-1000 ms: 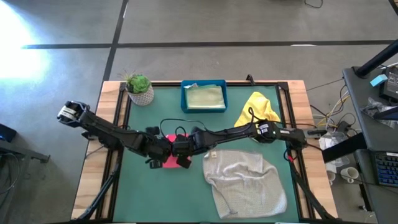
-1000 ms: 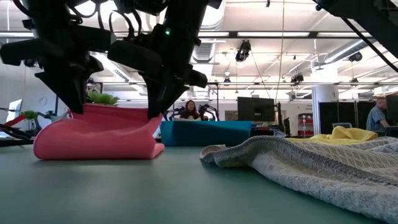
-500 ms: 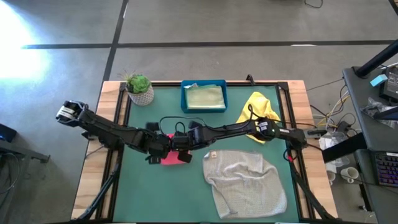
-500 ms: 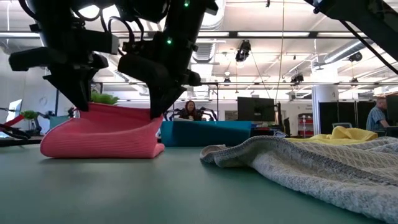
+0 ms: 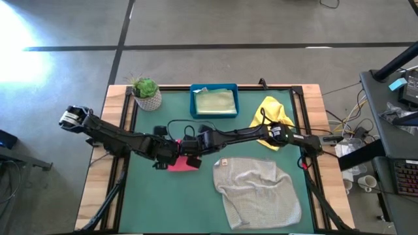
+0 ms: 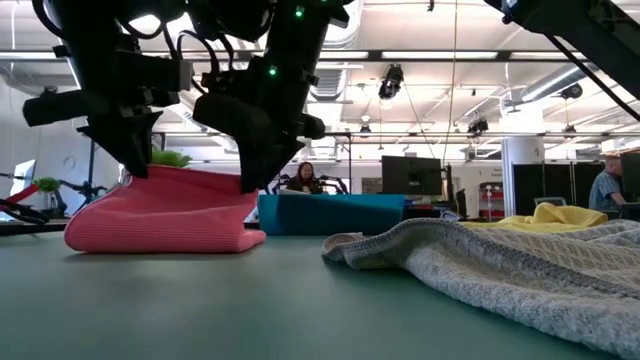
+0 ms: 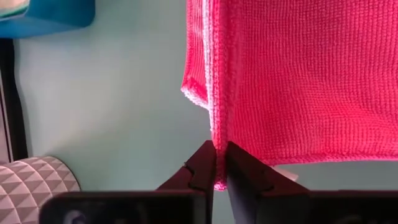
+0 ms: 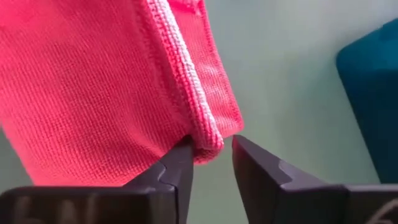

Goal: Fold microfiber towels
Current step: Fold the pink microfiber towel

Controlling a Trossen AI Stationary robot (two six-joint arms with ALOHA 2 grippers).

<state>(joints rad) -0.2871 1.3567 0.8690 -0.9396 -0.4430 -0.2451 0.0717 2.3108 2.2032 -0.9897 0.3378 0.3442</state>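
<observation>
Two end effectors hide pink towel (image 5: 180, 164) top: left (image 7: 219, 163) pinching edge, right (image 8: 208, 157) parted.

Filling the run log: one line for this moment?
left gripper: shut on pink towel edge | right gripper: open, towel edge between fingers | grey towel: unfolded

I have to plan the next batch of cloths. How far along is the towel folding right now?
Done: a pale green towel seemingly lies folded in the blue tray. In hand: the pink towel, doubled over on the mat; the left gripper pinches its edge, while the right gripper has opened around its corner. Left: the grey towel lies rumpled and the yellow towel bunched, neither folded.
</observation>
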